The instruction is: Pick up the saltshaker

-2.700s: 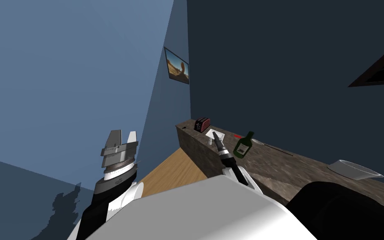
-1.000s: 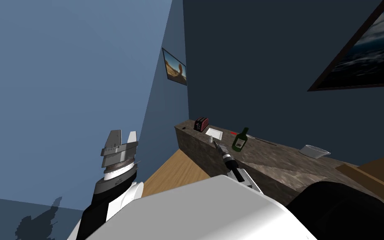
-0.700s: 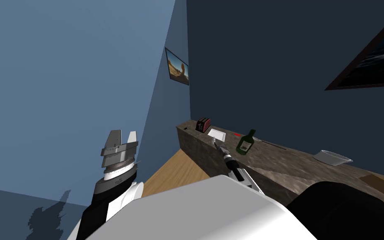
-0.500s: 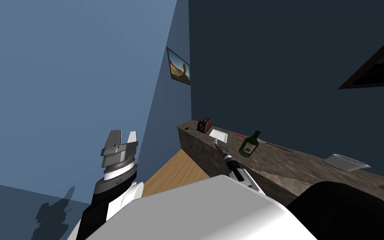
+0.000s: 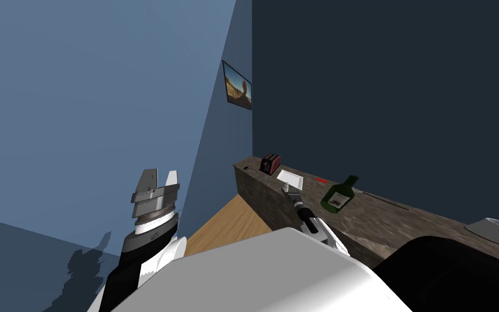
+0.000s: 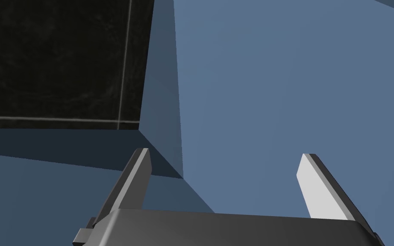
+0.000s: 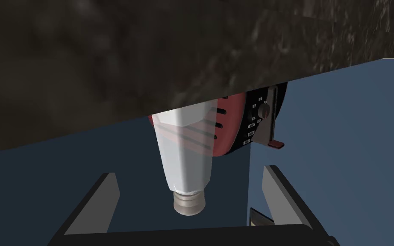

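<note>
Straddling the saltshaker [image 7: 185, 158] with fingers spread, seemingly not touching it, right gripper [image 7: 189, 172] is hovering at the counter [image 5: 383, 222], saltshaker is standing near the counter's edge before a red toaster [image 7: 230, 128], left gripper [image 6: 224, 168] is hanging raised, fingers apart.

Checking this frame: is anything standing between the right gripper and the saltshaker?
Nothing visible does. The saltshaker sits in the gap between the open fingers of the right gripper, and neither finger touches it. The red toaster stands beyond it on the mottled countertop, not in the path.
</note>
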Controlling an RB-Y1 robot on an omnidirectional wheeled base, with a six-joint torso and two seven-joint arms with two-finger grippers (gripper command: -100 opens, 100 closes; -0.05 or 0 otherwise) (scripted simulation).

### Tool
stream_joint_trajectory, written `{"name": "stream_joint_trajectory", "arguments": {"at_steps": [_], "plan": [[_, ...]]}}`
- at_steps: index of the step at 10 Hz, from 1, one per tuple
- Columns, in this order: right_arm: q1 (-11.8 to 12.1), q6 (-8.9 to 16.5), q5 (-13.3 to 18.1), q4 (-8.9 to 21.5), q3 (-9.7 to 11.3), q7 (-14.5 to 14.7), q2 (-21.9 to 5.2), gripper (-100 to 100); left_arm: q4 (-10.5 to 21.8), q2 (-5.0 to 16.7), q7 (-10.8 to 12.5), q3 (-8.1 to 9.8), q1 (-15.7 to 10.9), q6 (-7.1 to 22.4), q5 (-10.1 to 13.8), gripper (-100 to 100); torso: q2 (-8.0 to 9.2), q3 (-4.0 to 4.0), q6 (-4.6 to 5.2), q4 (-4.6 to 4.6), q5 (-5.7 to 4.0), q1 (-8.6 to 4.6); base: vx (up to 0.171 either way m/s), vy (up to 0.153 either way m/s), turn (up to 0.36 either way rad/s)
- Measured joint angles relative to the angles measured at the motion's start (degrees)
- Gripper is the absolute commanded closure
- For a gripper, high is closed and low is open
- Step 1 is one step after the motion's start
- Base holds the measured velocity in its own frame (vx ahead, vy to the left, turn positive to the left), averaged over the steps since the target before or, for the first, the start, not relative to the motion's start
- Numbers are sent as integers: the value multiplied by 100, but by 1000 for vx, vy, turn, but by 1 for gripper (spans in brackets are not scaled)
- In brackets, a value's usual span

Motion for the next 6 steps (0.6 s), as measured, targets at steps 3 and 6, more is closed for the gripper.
{"name": "stream_joint_trajectory", "arguments": {"at_steps": [3, 6], "plan": [[-20, 61, 110, 46, -33, 99, -82, -100, 0, 0, 0, 0, 0, 0, 0, 0, 21, 11, 1, 4, -1, -4, 1, 19, 24], [-397, -154, -232, 597, -17, 255, -379, -100, 0, 0, 0, 0, -1, 0, 0, 0, 39, 22, -1, 9, 3, 13, -37, 53, 33]]}}
